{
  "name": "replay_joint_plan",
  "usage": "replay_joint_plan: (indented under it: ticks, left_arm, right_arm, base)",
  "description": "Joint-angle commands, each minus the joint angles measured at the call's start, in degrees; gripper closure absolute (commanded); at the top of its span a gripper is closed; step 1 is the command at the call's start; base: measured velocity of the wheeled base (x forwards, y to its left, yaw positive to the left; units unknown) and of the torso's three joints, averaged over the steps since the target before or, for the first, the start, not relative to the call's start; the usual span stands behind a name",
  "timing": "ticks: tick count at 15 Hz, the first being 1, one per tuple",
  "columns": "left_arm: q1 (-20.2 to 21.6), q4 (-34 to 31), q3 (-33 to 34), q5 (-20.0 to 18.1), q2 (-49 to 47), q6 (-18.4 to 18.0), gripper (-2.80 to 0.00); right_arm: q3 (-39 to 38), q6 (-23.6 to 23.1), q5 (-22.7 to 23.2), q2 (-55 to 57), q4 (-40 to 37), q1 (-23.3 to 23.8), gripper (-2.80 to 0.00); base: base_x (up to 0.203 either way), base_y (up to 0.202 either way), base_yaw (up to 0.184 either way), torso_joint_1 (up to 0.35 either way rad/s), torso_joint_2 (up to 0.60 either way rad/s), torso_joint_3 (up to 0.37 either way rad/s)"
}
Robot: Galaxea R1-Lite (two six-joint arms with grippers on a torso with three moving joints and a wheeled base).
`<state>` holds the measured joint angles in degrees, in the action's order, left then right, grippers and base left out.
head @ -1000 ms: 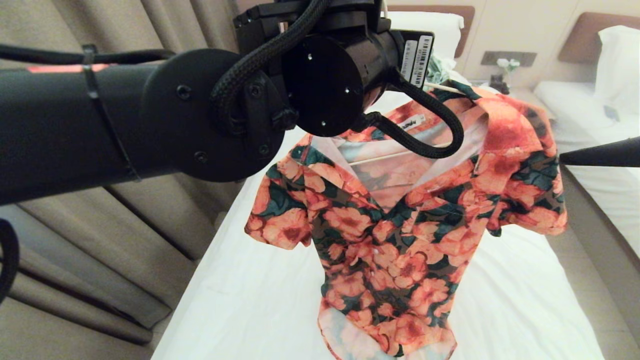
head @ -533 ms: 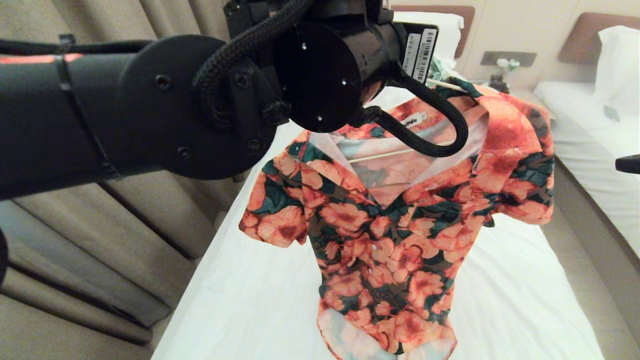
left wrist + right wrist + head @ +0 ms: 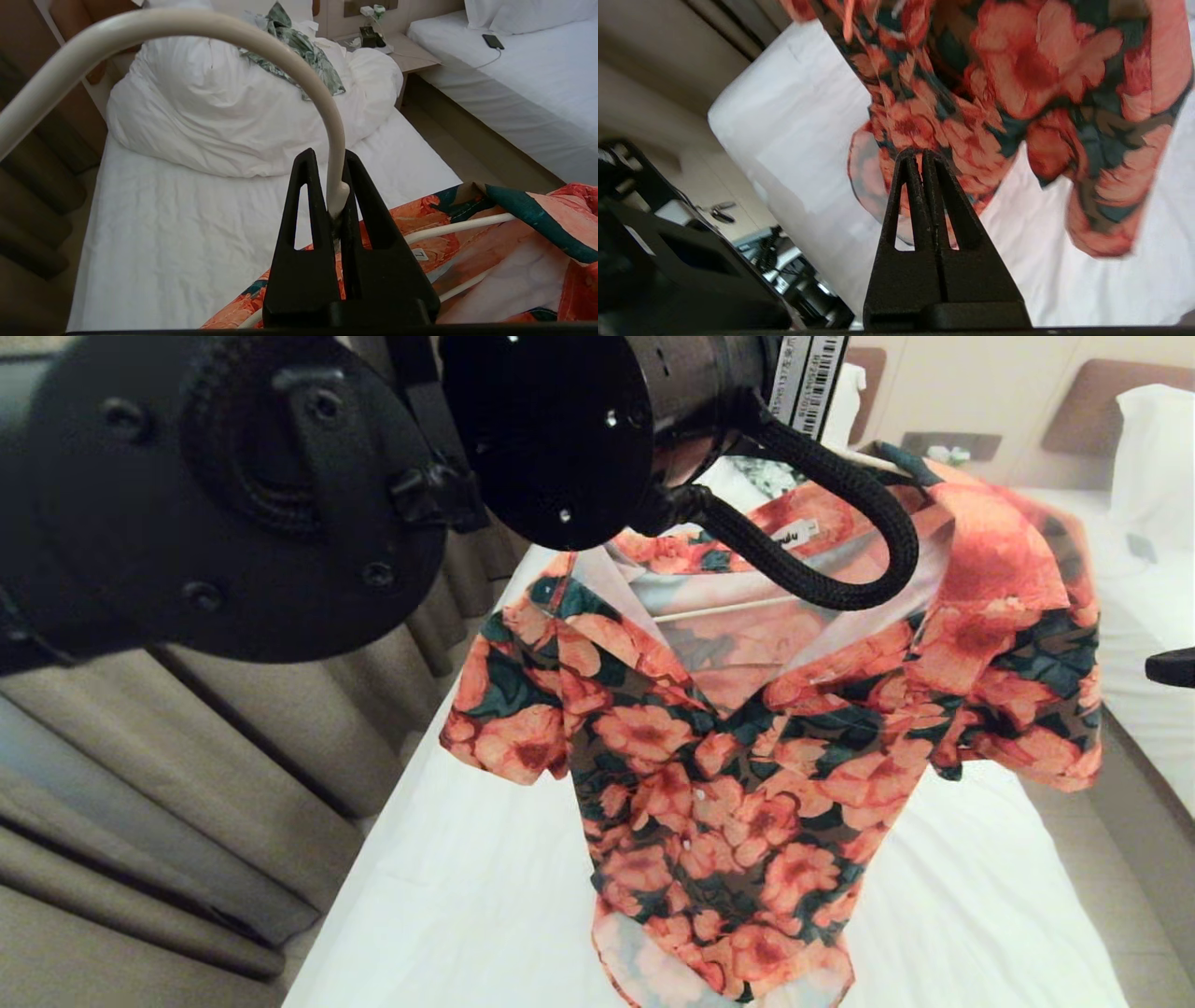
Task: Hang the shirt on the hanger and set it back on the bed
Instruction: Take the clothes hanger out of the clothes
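The left gripper [image 3: 332, 186] jaws clamp the hanger [image 3: 334, 154] hook, mid-frame; the shirt [image 3: 747, 747] hangs below; the right gripper [image 3: 922, 156] jaws are closed, empty.

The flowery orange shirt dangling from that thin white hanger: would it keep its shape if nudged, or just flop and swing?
Probably flop: the orange-flowered shirt droops in soft folds. It would likely swing, since the left claw pinches only the cream wire hanger at its hook.
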<state>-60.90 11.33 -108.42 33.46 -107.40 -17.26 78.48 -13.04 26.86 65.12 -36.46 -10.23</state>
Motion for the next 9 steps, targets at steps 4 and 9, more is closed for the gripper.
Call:
replay_joint_plan:
  ticks: [4,9]
  left_arm:
    - [0.2,-0.8,0.3,0.3,2.5,-3.0,0.00]
    - [0.2,-2.2,0.3,0.5,4.0,-4.0,0.00]
  right_arm:
    - [-1.3,-1.3,2.0,-0.3,-0.2,-0.1,0.00]
    - [-2.8,-4.3,2.6,-0.9,-0.2,-0.1,0.00]
  base:
    - [0.000,0.000,0.000,0.000,0.00,0.000]
    - [0.000,0.000,0.000,0.000,0.00,0.000]
